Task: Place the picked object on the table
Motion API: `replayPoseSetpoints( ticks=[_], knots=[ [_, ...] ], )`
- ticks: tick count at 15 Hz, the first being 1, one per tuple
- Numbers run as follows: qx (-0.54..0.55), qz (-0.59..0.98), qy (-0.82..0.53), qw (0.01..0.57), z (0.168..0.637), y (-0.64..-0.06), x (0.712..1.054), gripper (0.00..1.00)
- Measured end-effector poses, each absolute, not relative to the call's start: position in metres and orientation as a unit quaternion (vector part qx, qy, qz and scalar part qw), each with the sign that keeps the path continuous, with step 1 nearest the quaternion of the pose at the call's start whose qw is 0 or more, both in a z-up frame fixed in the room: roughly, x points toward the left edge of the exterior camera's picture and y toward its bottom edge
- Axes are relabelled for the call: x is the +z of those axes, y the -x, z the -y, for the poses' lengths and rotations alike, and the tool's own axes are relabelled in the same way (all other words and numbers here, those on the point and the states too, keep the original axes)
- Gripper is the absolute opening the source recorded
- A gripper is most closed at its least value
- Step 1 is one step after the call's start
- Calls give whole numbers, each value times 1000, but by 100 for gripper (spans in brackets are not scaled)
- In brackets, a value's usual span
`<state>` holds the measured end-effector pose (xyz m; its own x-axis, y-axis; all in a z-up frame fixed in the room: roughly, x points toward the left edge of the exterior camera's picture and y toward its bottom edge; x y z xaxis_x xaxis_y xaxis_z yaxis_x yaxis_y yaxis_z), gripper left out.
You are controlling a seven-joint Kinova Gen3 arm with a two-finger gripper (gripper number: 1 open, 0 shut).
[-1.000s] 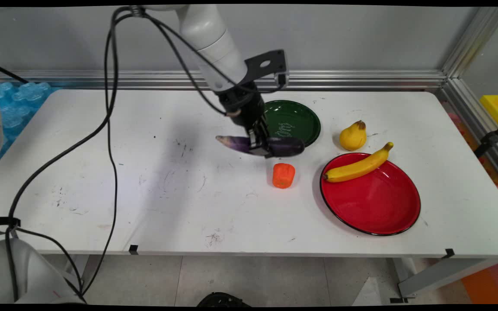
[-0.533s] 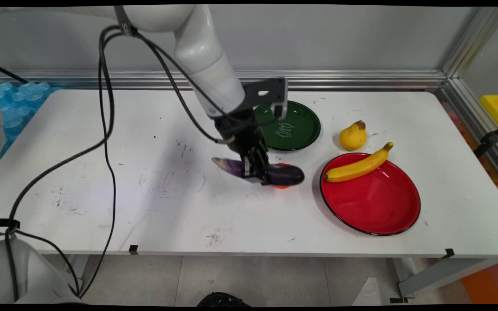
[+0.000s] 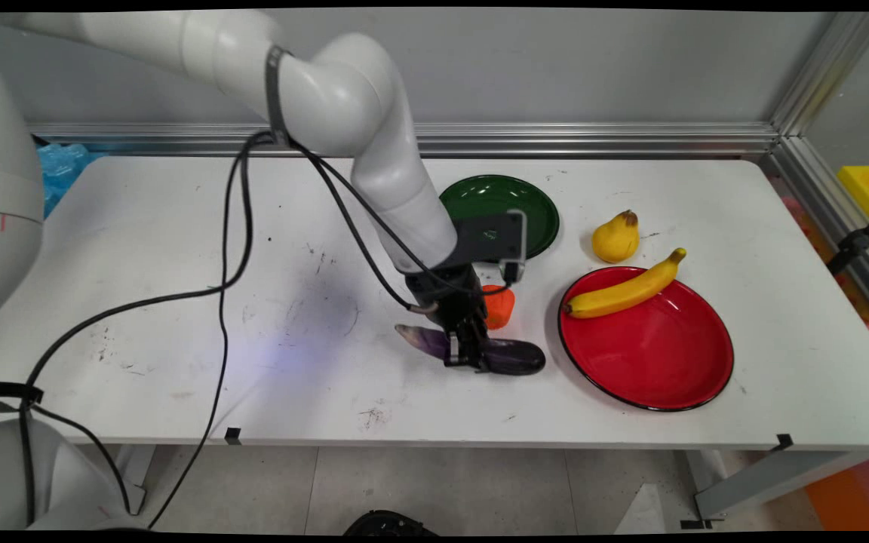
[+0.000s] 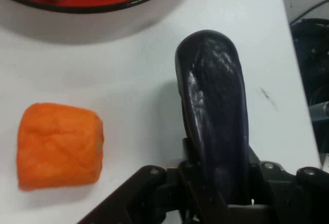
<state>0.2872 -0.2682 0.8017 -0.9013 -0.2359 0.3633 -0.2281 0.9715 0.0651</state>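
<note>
My gripper [image 3: 467, 356] is shut on a dark purple eggplant [image 3: 506, 356], gripping it near its middle. The eggplant lies level, low over or on the white table [image 3: 291, 377], near the front edge. In the hand view the eggplant [image 4: 216, 111] runs up from between the jaws. An orange carrot piece [image 3: 500, 305] sits just behind the gripper, seen in the hand view as the carrot piece [image 4: 59, 144] at the left.
A red plate [image 3: 653, 354] to the right holds a banana [image 3: 623, 290] on its far rim; the plate's edge [image 4: 128, 0] shows in the hand view. A yellow pear [image 3: 615, 237] and a green plate [image 3: 532, 207] stand farther back. Black cables hang from the arm at left.
The gripper has carried the eggplant toward the table's near side and lower, passing over the carrot piece, from beside the green plate to in front of the carrot.
</note>
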Motion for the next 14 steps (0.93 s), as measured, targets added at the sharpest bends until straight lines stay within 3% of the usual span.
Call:
replayPoseSetpoints(
  ticks=[6,7,14],
  knots=[
    [-14,975,-114,191,275,-274,770,0],
    [-14,975,-113,192,275,-273,766,100],
    [-11,974,-101,203,273,-271,771,100]
  ],
)
